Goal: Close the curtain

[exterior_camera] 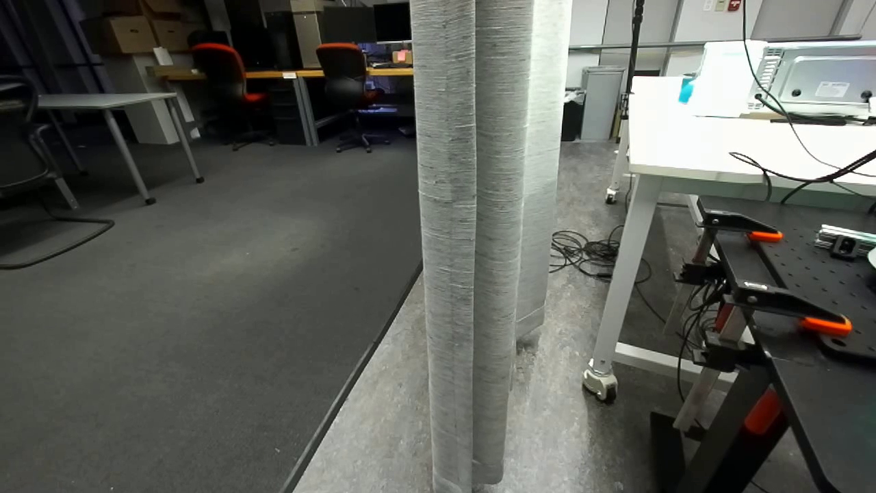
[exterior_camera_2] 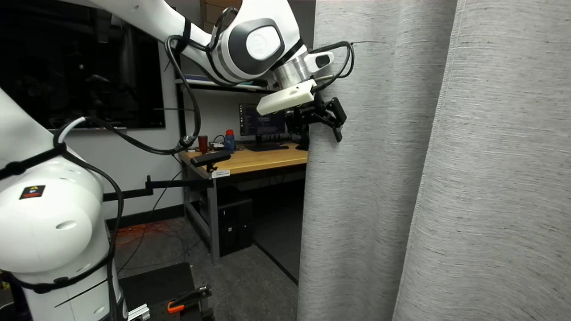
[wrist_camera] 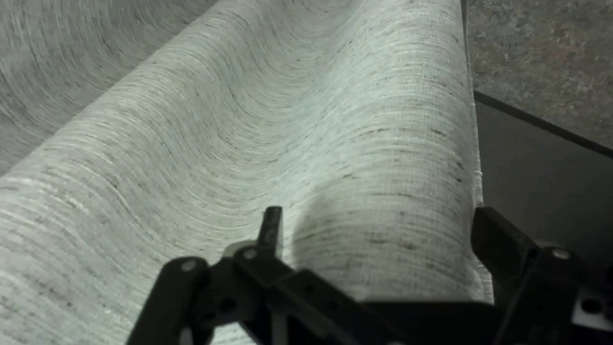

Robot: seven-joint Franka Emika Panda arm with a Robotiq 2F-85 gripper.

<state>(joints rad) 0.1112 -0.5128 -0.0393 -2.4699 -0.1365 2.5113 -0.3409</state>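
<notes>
The curtain is light grey, textured fabric hanging in folds. In an exterior view the curtain (exterior_camera: 472, 205) is seen nearly edge-on, bunched, with its hem close to the floor; the gripper does not show there. In an exterior view the curtain (exterior_camera_2: 370, 200) fills the right side, and my gripper (exterior_camera_2: 324, 119) is at its free vertical edge, pointing downward at a tilt. In the wrist view the curtain (wrist_camera: 215, 120) fills most of the picture. My gripper (wrist_camera: 378, 211) is open there, its fingers wide apart, with the edge fold between them. The right finger touches the curtain's edge.
A wooden desk (exterior_camera_2: 267, 157) with a monitor (exterior_camera_2: 263, 120) stands behind the curtain's edge. A camera on a bracket (exterior_camera_2: 210, 158) is near the arm. A white wheeled table (exterior_camera: 684, 144), floor cables (exterior_camera: 592, 253) and a black table with clamps (exterior_camera: 787, 301) stand beside the curtain.
</notes>
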